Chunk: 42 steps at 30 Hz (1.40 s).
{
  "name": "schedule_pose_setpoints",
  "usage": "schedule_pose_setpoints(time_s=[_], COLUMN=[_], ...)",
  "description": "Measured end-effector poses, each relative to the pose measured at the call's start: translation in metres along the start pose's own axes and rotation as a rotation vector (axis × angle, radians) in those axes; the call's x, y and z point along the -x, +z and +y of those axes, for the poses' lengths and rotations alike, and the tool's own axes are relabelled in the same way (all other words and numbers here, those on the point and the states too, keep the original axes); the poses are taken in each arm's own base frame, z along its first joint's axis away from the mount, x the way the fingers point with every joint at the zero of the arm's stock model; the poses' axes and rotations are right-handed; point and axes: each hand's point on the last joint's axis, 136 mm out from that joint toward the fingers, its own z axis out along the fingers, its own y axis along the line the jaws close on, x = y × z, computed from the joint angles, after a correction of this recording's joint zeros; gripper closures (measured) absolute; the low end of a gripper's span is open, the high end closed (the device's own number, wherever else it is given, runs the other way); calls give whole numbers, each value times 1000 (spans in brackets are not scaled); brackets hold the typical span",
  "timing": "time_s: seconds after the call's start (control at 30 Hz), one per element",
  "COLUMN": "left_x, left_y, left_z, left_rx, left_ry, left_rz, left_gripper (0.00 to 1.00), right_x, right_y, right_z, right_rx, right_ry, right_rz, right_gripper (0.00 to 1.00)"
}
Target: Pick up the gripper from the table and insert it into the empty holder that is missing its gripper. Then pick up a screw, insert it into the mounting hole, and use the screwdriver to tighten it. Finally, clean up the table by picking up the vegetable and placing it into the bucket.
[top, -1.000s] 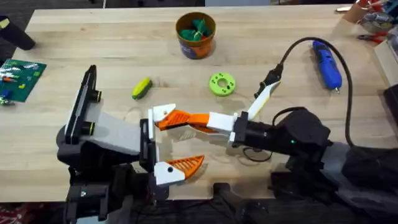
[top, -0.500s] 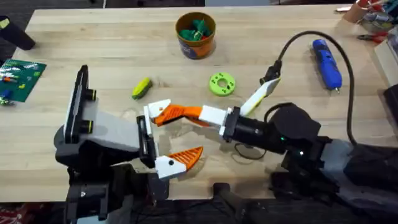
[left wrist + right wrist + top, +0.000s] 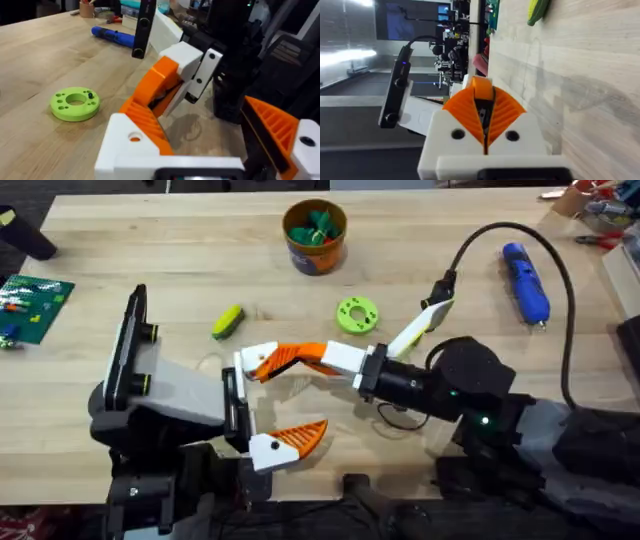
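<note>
On the pale wooden table [image 3: 150, 240], the gripper [image 3: 256, 360], a white plastic block with an orange wedge, is held clamped between the long orange jaws of the right gripper [image 3: 290, 361] and is pressed against the upper end of the holder [image 3: 233, 402], a narrow black crossbar. One ribbed orange finger [image 3: 296, 437] is seen mounted at the crossbar's lower end, well apart from the held piece, so the left gripper [image 3: 290, 400] stands spread. One blue pen-shaped screwdriver [image 3: 526, 280] is laid at the far right. One oblong yellow-green vegetable [image 3: 228, 321] is lying beside the left arm, apart from the round orange bucket [image 3: 315, 248], in which green items are seen. One flat lime ring [image 3: 357, 315], pierced with small holes, is found nearby.
</note>
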Motion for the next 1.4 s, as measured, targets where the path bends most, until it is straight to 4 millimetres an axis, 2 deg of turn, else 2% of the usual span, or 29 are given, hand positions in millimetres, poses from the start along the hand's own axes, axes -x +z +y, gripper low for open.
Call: schedule_pose_setpoints(time_s=[0.07,0.1,0.13,0.3,0.33,0.47,0.77,0.93,1.0,1.1,1.13,1.23,1.3,1.33,1.4], left_x=[0,0,-1,-2,-2,-3,-3,-3,-3,-3,-3,-3,-3,-3,-3], left_y=[0,0,0,1,1,1,1,1,1,1,1,1,1,1,1], left_z=[0,-1,-5,-16,-17,-17,-18,-18,-18,-18,-18,-18,-18,-17,-17], left_rx=[-1,-7,-31,-91,-94,-98,-101,-101,-101,-101,-101,-101,-101,-99,-99], left_ry=[-1,-1,-3,-10,-12,-13,-13,-13,-13,-13,-13,-14,-17,-13,-12], left_rz=[0,1,3,10,11,11,11,11,11,11,11,11,11,11,11], left_gripper=[15,15,15,15,15,15,15,15,15,15,15,15,15,15,15], right_x=[-1,-2,-3,-13,-14,-19,-35,-33,-31,-24,-22,-19,-18,-17,-17], right_y=[0,0,0,1,1,0,0,0,0,-1,-1,-1,0,1,1], right_z=[0,-1,-3,-8,-8,-7,-5,-5,-5,-6,-6,-7,1,3,3], right_rx=[0,-2,-10,-26,-24,-18,-7,-7,-7,-9,-10,-11,16,19,18], right_ry=[-3,-3,-6,-12,-12,-12,-19,-37,-46,-50,-55,-54,-61,-57,-53], right_rz=[7,12,21,74,83,109,178,171,163,142,134,127,122,121,123], right_gripper=[884,802,675,284,237,189,178,61,49,106,173,589,884,955,984])
